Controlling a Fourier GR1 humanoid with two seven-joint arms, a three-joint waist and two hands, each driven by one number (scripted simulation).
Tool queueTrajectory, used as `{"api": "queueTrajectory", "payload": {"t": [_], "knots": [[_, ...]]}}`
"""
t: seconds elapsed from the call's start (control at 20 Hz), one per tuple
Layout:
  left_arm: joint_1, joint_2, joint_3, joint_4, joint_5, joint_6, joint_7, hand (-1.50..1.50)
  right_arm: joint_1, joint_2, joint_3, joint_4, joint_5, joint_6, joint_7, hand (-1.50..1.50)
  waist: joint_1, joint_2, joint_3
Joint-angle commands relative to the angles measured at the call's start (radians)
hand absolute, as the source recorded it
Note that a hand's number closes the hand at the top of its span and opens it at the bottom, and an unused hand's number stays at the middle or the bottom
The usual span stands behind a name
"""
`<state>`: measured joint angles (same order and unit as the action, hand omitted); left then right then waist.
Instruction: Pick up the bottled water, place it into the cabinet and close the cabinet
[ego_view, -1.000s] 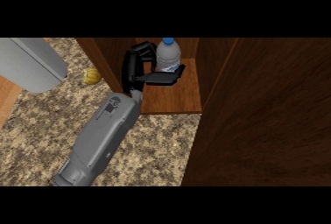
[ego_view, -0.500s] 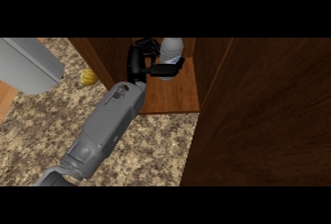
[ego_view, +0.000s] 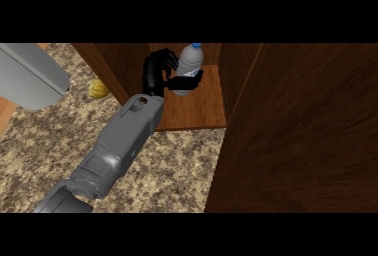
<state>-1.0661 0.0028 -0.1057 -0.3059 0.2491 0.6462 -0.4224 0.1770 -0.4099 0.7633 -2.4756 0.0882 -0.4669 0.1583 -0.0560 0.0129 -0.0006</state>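
Left hand (ego_view: 164, 70) curled round bottled water (ego_view: 190, 61) inside cabinet (ego_view: 196, 102), possibly yellow fruit (ego_view: 99, 89) nearby

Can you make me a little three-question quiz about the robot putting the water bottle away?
1. True or false: the water bottle is lying flat on the stone counter.
2. What is the hand doing? A: resting open at the edge. B: curled round the bottle. C: pushing the cabinet door.
3. Fill in: the bottle stands upright over the cabinet's wooden ____.

Key
1. False: it is upright inside the cabinet.
2. B
3. shelf
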Motion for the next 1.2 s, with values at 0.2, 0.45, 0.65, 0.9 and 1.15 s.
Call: {"api": "queueTrajectory", "payload": {"t": [0.2, 0.45, 0.65, 0.9, 1.15], "knots": [[-0.045, -0.003, 0.034, 0.117, 0.009, 0.018, -0.046, 1.50, 0.016, -0.043, -0.032, -0.082, -0.020, 0.031, 0.018, -1.50, -0.003, 0.003, 0.000], [-0.021, 0.024, 0.029, 0.174, -0.018, 0.054, -0.107, -1.50, 0.006, -0.043, -0.002, -0.115, -0.001, 0.026, 0.039, -1.50, -0.021, 0.010, -0.001], [-0.042, 0.006, -0.013, 0.235, -0.071, 0.102, -0.073, -1.50, 0.037, -0.019, 0.053, -0.044, 0.018, 0.008, -0.031, -1.50, -0.020, 0.006, 0.000], [-0.040, 0.008, -0.021, 0.262, -0.087, 0.171, -0.077, -1.50, -0.019, -0.012, 0.030, -0.038, -0.008, 0.028, -0.012, -1.50, -0.031, 0.018, -0.001], [-0.054, -0.003, -0.014, 0.256, -0.083, 0.170, -0.055, -1.50, -0.035, -0.012, 0.005, -0.060, -0.005, 0.011, 0.040, -1.50, -0.027, 0.015, -0.002]]}}
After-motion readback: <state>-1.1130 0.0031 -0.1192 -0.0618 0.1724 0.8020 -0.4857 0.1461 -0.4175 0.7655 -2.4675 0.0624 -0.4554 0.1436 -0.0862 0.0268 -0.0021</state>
